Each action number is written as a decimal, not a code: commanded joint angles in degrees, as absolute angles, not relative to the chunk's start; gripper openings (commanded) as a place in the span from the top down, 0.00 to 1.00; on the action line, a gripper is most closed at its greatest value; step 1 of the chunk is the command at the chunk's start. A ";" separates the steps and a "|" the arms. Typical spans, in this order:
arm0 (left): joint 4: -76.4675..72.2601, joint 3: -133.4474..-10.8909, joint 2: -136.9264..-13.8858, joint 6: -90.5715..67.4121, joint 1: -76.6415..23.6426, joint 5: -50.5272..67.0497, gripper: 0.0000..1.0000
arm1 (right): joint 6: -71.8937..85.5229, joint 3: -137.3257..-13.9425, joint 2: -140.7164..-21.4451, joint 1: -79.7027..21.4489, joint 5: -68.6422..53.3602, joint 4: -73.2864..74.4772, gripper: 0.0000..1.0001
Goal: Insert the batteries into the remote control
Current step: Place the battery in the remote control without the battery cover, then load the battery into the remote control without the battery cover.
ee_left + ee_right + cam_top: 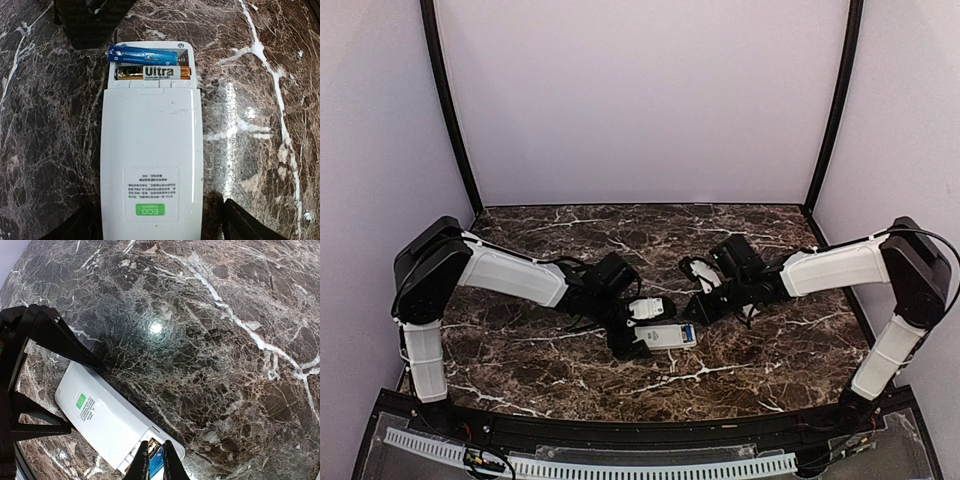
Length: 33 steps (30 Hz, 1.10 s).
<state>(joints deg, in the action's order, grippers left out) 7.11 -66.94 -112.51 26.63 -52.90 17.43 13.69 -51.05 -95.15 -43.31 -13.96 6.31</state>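
The white remote control [150, 150] lies back-up on the marble, its battery bay uncovered at the far end. A gold battery [152, 73] lies flat in the bay. A blue battery [142, 55] sits beside it, slightly tilted. My left gripper [157, 226] is open, one finger on each side of the remote's label end, with a gap showing at the right finger [247, 225]. My right gripper [156, 446] is shut to a narrow slit, tips down at the blue battery [159, 462]. In the top view the remote [670, 335] lies between the left gripper [638, 340] and the right gripper [698, 312].
The dark marble table [520, 350] is ringed by pale walls with black corner posts [450, 110]. A black rail with a white cable strip [620, 465] runs along the near edge. Both arms meet mid-table.
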 commanded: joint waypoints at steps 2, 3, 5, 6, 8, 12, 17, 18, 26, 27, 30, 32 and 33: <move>9.16 -67.77 -114.61 27.82 -53.13 19.20 0.20 | 12.38 -51.84 -96.93 -42.60 -15.63 5.75 0.91; 9.30 -67.90 -114.79 27.79 -53.15 19.31 0.21 | 12.24 -51.93 -97.20 -42.60 -15.74 5.73 0.91; 9.54 -68.32 -115.16 27.82 -53.15 19.62 0.24 | 12.13 -51.81 -97.82 -42.52 -15.73 5.67 0.91; 9.65 -68.50 -115.21 27.84 -53.17 19.78 0.24 | 12.13 -51.71 -98.02 -42.53 -15.78 5.48 0.91; 9.85 -68.57 -115.31 28.07 -53.17 19.96 0.27 | 12.04 -51.55 -98.30 -42.50 -15.83 5.31 0.91; 9.97 -68.49 -115.51 28.21 -53.17 20.40 0.35 | 11.80 -51.50 -98.84 -42.51 -15.18 5.00 0.91; 10.37 -68.60 -115.73 28.19 -53.17 20.69 0.45 | 11.60 -51.83 -98.97 -42.54 -15.44 5.35 0.91; 10.41 -68.58 -115.75 28.25 -53.13 20.67 0.47 | 11.56 -51.85 -98.87 -42.53 -15.40 5.57 0.91; 11.31 -68.97 -116.16 28.17 -53.15 20.61 0.60 | 11.43 -52.03 -97.36 -42.53 -15.39 6.49 0.91; 11.33 -69.05 -116.21 28.15 -53.17 20.53 0.60 | 11.43 -51.95 -97.37 -42.49 -15.30 6.49 0.91; 11.37 -69.21 -116.26 28.17 -53.17 19.98 0.61 | 11.50 -51.41 -97.45 -42.54 -15.59 6.26 0.91; 11.40 -69.18 -116.28 28.09 -53.13 19.60 0.61 | 11.66 -50.73 -97.60 -42.50 -15.88 5.80 0.91; 11.41 -69.17 -116.28 28.06 -53.12 19.51 0.61 | 11.75 -50.39 -97.60 -42.52 -16.03 5.47 0.92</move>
